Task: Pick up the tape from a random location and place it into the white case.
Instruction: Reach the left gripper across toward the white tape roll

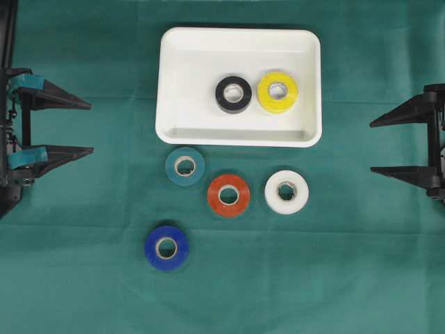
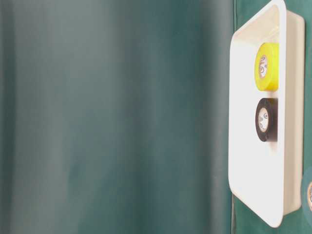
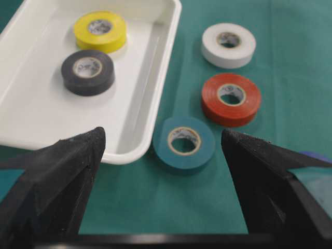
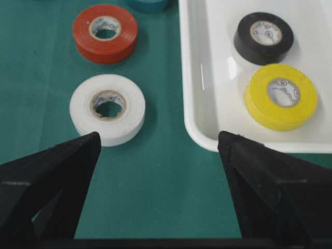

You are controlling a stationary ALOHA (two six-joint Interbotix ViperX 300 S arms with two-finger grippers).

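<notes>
The white case [image 1: 174, 83] lies at the table's far middle and holds a black tape roll [image 1: 233, 94] and a yellow tape roll [image 1: 277, 92]. On the green cloth in front of it lie a teal roll [image 1: 184, 166], a red roll [image 1: 228, 195], a white roll [image 1: 286, 191] and a blue roll [image 1: 166, 247]. My left gripper [image 1: 92, 127] rests at the left edge, open and empty, well away from the rolls. Open and empty too, my right gripper [image 1: 370, 147] sits at the right edge. The left wrist view has the teal roll [image 3: 183, 142] ahead between the fingers.
Green cloth covers the whole table. The table-level view is mostly a blurred green surface, with the case [image 2: 243, 161] seen on its side at the right.
</notes>
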